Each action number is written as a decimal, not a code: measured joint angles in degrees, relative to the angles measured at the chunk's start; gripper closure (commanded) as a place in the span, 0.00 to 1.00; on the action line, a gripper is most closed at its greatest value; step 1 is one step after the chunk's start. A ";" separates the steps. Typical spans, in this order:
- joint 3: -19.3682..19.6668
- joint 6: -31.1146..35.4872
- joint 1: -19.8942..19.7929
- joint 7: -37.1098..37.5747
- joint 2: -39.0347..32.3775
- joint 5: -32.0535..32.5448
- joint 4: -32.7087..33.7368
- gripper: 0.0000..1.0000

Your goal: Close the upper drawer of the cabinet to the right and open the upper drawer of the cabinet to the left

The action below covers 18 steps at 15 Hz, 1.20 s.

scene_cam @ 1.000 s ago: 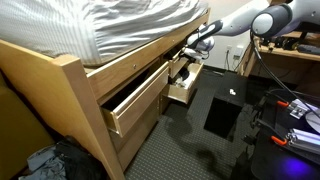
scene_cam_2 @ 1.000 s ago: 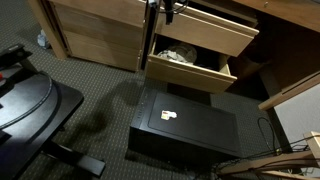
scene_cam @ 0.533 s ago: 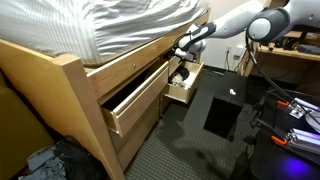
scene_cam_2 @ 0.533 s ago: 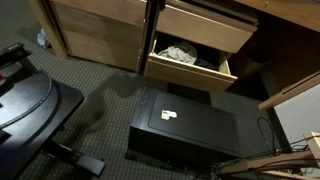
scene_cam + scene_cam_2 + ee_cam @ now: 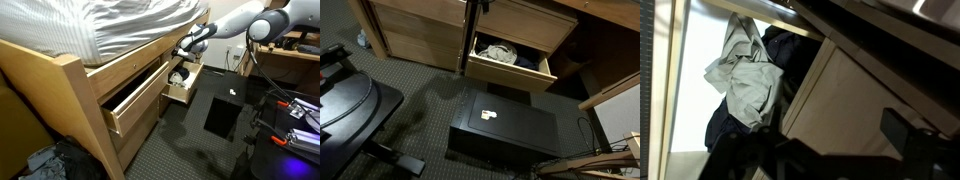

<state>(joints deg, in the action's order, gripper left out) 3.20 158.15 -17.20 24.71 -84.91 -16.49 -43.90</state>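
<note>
My gripper (image 5: 186,47) is up against the front of the upper drawer (image 5: 525,22) of the right-hand cabinet under the bed; only its dark tip (image 5: 477,6) shows at the top edge of an exterior view. In the wrist view the fingers (image 5: 820,150) look spread, with the pale wood drawer front (image 5: 845,95) between them and nothing gripped. That upper drawer sits nearly flush. Below it the lower drawer (image 5: 510,70) stands open with crumpled clothes (image 5: 745,80) inside. The left-hand cabinet (image 5: 415,35) stands beside it; its upper drawer (image 5: 135,100) shows pulled out.
A black box (image 5: 505,125) lies on the carpet in front of the open lower drawer. A black work table (image 5: 355,110) stands nearby. The striped mattress (image 5: 110,25) overhangs the cabinets. Cables and equipment (image 5: 295,115) lie at the side.
The right cabinet's upper drawer has slid inward, from slightly out to nearly flush. My gripper has moved in with it.
</note>
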 measured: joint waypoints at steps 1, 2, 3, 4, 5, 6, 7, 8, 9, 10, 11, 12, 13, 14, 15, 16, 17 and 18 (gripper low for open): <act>0.78 -0.06 -0.42 0.05 0.00 0.00 -0.29 0.00; 1.30 -0.24 -1.01 0.04 0.01 0.00 -0.64 0.00; 1.45 -0.67 -1.86 -0.15 0.04 -0.01 -1.06 0.00; 1.33 -1.27 -2.83 -0.76 0.08 -0.06 -1.46 0.00; 1.13 -1.64 -3.70 -1.44 0.12 -0.07 -1.77 0.00; 0.94 -1.81 -4.33 -1.86 0.14 -0.07 -1.93 0.00; 0.86 -1.92 -4.60 -2.03 0.17 -0.07 -1.96 0.00; 0.79 -2.01 -4.58 -2.04 0.23 -0.07 -1.97 0.00; 0.78 -2.00 -4.48 -1.99 0.24 -0.06 -1.93 0.00; 0.74 -1.88 -4.38 -2.03 0.26 -0.06 -1.92 0.00; -0.02 -1.55 -4.46 -3.39 0.38 -0.07 -1.92 0.00; -1.68 -1.15 -4.77 -6.29 0.64 -0.09 -1.93 0.00; -3.77 -1.06 -5.16 -10.18 1.17 -0.09 -2.15 0.00; -5.90 -1.20 -5.59 -14.13 2.30 -0.09 -3.07 0.00; -7.97 -1.51 -6.11 -17.92 3.93 -0.10 -4.65 0.00; -9.99 -2.08 -6.95 -21.71 5.78 -0.15 -6.55 0.00; -11.99 -3.21 -8.16 -25.46 7.68 -0.23 -8.45 0.00; -12.54 -3.52 -8.65 -26.17 8.58 -0.26 -9.05 0.00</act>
<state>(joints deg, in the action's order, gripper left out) -9.34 154.64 -25.85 -1.46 -76.33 -16.75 -52.95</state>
